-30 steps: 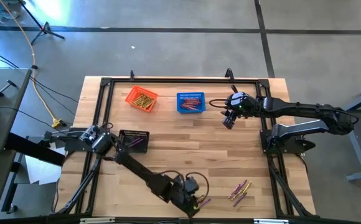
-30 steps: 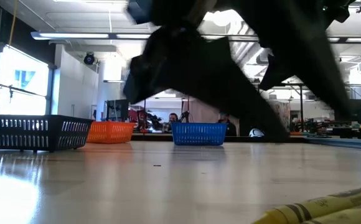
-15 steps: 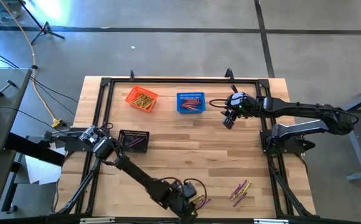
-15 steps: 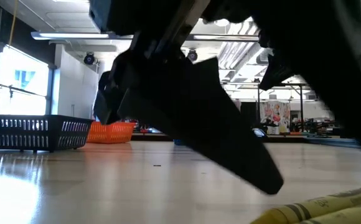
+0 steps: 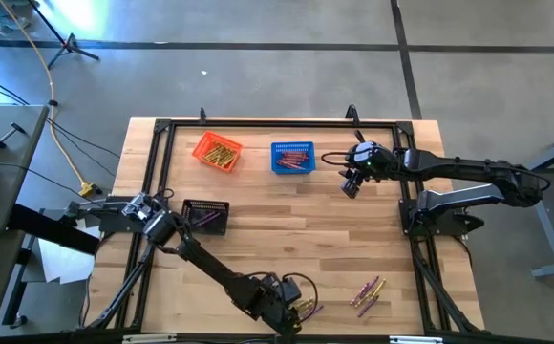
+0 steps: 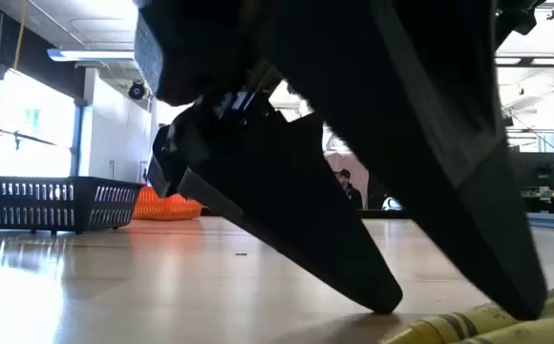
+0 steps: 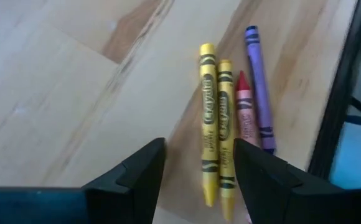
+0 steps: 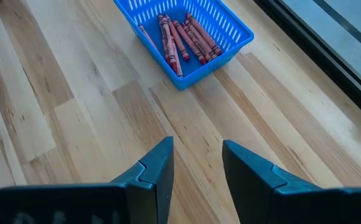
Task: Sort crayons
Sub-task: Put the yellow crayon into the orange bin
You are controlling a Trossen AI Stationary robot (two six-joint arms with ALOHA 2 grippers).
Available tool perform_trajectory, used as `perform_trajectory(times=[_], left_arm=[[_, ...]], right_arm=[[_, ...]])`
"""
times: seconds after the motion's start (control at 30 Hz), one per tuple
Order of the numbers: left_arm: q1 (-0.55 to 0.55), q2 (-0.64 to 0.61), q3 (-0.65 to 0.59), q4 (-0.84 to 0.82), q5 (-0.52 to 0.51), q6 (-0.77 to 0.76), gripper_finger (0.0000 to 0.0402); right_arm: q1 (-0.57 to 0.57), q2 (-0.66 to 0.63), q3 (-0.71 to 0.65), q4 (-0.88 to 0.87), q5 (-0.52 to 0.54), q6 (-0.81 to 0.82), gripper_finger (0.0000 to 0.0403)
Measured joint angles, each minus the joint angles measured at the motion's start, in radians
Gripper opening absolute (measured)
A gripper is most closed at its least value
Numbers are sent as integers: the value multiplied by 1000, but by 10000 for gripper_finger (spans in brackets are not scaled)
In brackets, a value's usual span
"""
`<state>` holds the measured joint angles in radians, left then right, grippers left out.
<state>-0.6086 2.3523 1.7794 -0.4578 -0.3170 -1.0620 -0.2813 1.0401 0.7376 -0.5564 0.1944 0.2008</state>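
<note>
4 crayons (image 7: 233, 118) lie side by side, flat on the bare wood near the table's front edge: 2 yellow ones (image 7: 215, 124) touching along their length, then a red one (image 7: 245, 112) and a purple one (image 7: 259, 87) (paper wrappers on all 4, the red one's tip pointing the opposite way to the yellow ones'). Further right along that edge lies a second loose cluster (image 5: 367, 293) of purple and yellow sticks. More yellow crayons (image 5: 222, 152) fill the orange basket, red crayons (image 8: 179, 36) are heaped in the blue one, and purple crayons (image 5: 208, 218) lie in the black one.
</note>
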Motion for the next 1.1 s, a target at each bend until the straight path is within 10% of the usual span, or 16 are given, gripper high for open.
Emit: perform_trajectory(times=[1.1], left_arm=[[36,13,0,-121,-99,204,75]], right_arm=[[0,0,0,0,0,0,124]])
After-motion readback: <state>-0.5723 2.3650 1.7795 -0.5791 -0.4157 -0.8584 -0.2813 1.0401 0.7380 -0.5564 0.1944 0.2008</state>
